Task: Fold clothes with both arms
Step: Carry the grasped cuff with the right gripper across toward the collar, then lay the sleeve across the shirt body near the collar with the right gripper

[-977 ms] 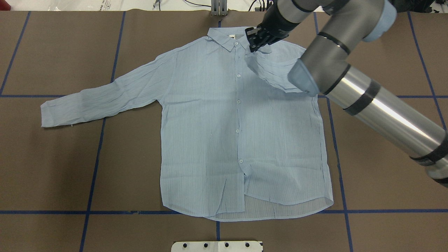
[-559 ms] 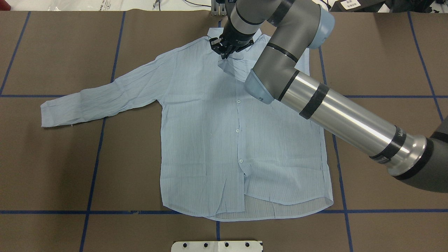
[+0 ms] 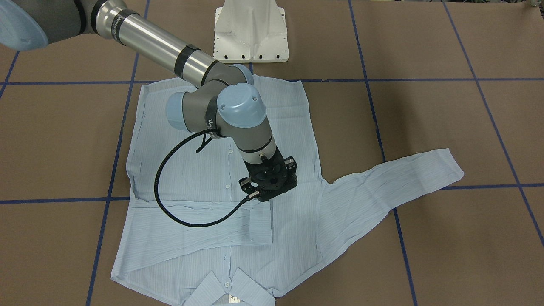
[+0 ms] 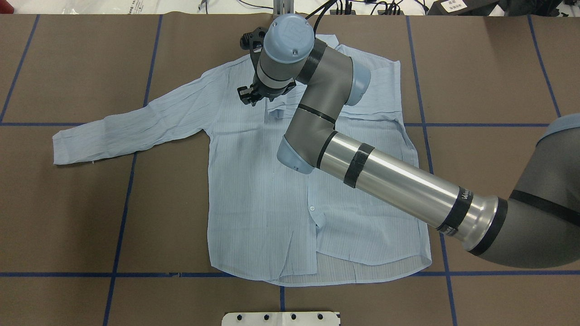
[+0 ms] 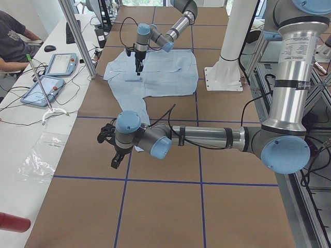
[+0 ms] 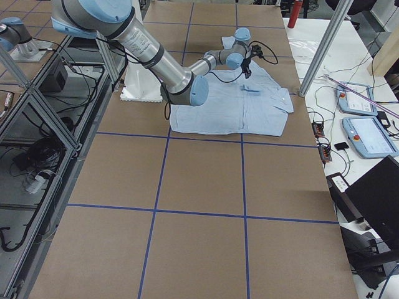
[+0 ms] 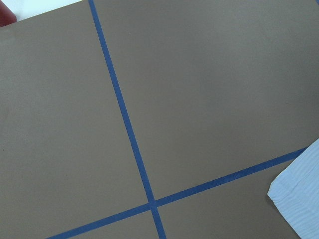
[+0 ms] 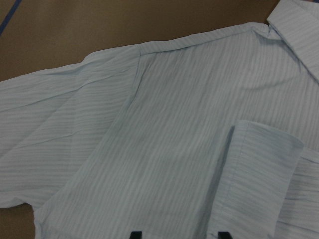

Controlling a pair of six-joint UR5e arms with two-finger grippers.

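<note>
While its right-hand sleeve [image 3: 221,236] lies folded across the chest, the thin light-blue striped long-sleeved shirt [image 4: 253,199] rests flat on the brown paper-covered table [image 4: 63,217].
Its other sleeve [image 4: 127,129] stretches out left. Above the chest, beside the folded cuff, hangs the small black right gripper [image 4: 247,96], fingers apart and empty. Near the outstretched sleeve's end hovers the black left gripper [image 5: 115,163]; its fingers' state I cannot tell.

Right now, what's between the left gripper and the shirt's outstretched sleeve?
Between left gripper and sleeve: only bare brown table cover with blue tape, per left wrist view.
</note>
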